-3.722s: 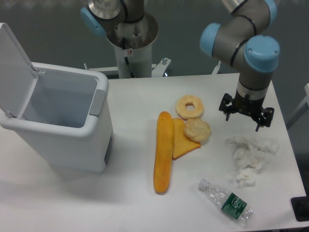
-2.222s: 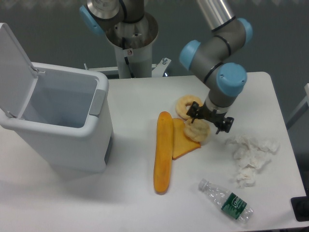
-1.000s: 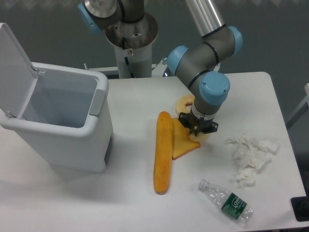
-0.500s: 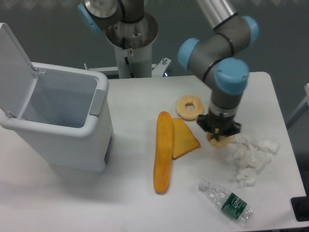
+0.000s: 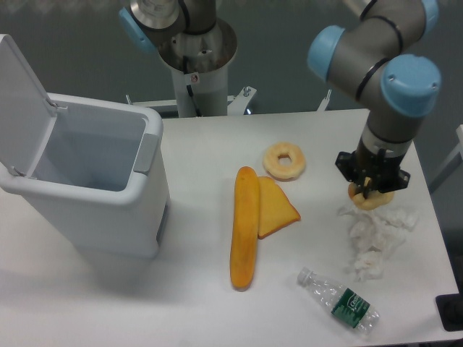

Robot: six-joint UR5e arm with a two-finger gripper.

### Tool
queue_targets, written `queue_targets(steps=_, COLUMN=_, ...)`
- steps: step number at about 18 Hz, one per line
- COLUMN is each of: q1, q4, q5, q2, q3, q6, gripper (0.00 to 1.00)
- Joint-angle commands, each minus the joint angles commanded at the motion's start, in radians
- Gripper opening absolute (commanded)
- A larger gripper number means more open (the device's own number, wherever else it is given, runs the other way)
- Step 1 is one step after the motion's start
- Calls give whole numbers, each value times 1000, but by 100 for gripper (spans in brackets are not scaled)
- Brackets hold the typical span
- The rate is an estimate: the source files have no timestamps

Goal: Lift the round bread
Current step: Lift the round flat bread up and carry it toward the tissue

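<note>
One gripper (image 5: 371, 182) is clamped on the round bread (image 5: 370, 198), which you see held off the table (image 5: 202, 152). The bread hangs directly above the crumpled tissue (image 5: 376, 233), right of the ring-shaped bread (image 5: 283, 160).

A white counter (image 5: 202, 144) filled most of the frame, evenly lit, with only soft shadows lying on it. Behind it, across the top of the frame, the backdrop was a dull dark grey-green. At upper centre a white pedestal (image 5: 195, 79) stood at the counter's far edge. A small dark object (image 5: 451, 312) sat at the lower right corner.
</note>
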Motion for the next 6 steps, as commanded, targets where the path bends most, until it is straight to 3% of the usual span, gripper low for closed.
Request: queue_targets(steps=6, q1=0, q4=-25, q5=-5, q2=1, q3=51, q6=20, gripper=0)
